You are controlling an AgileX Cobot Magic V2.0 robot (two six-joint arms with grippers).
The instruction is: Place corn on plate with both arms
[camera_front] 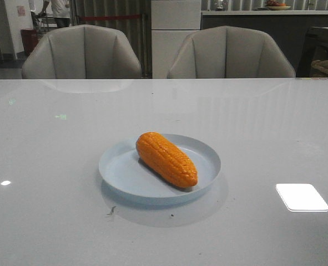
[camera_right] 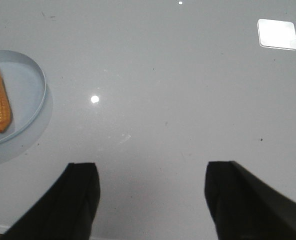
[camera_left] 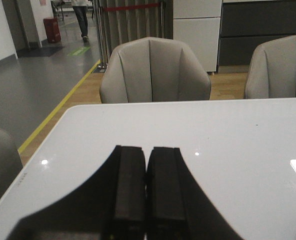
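One corn (camera_front: 167, 159) lies on plate (camera_front: 205, 151), well clear of both jaws; left jaws pressed together, empty; right jaws spread wide, empty.

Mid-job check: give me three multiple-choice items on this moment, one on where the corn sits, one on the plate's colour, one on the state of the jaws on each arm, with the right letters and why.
1. Where is the corn?
A. On the bare table beside the plate
B. Lying on the plate
C. Held in a gripper

2. What colour is the plate?
A. Pale blue
B. Red
C. Black

3. How do the jaws stand?
A. Both grippers shut
B. Left open, right shut
C. Left shut, right open

Answers:
1 B: the front view shows the cob lying across the plate, no gripper touching it.
2 A: the rim and bare floor of the plate look pale blue against the white table.
3 C: the left gripper has its fingers pressed together, while the right gripper shows bare table between its spread fingers.
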